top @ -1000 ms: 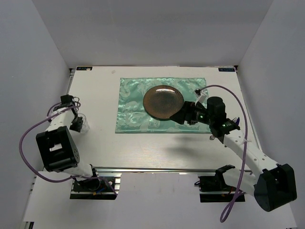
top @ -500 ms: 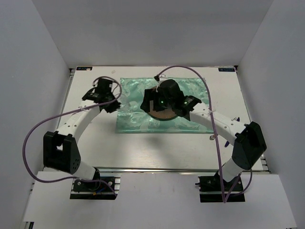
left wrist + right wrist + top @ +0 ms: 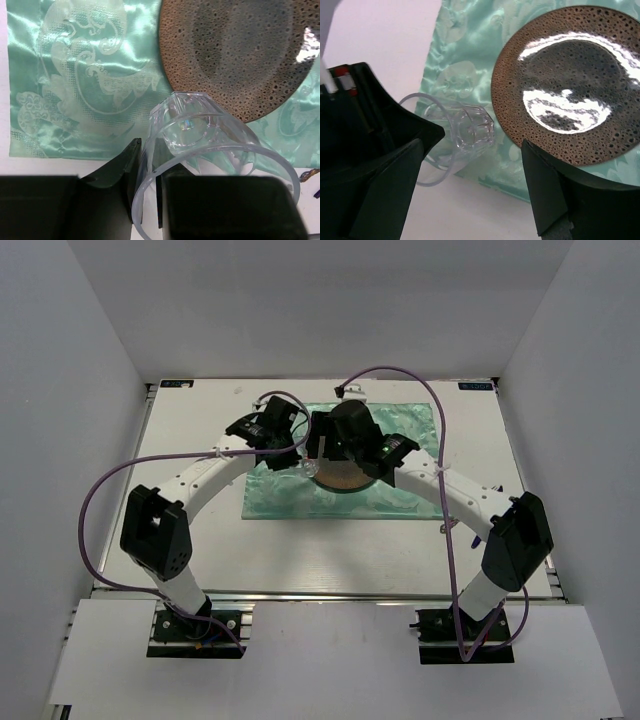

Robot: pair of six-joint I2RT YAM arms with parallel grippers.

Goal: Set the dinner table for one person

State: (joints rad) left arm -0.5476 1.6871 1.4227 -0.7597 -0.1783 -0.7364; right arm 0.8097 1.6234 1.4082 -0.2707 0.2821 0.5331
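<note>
Left pincer (image 3: 149, 165) is clenched on the clear glass (image 3: 200, 130), one finger inside the rim and one outside, pinching the wall. The glass hangs tipped, base pointing away, just beside the speckled brown plate (image 3: 235, 55), over the green placemat (image 3: 75, 75). Right pincer (image 3: 482, 142) is spread wide, carrying nothing, hovering by the plate's edge. Underneath it all lies the white surface (image 3: 330, 550), the mat in its far middle. That glass looks light, rigid and slick, and probably breakable. A rim pinch lets it swing, so a grip lower round the body would likely hold steadier. The surface is hard and the satin looks slippery, so set it down gently.
</note>
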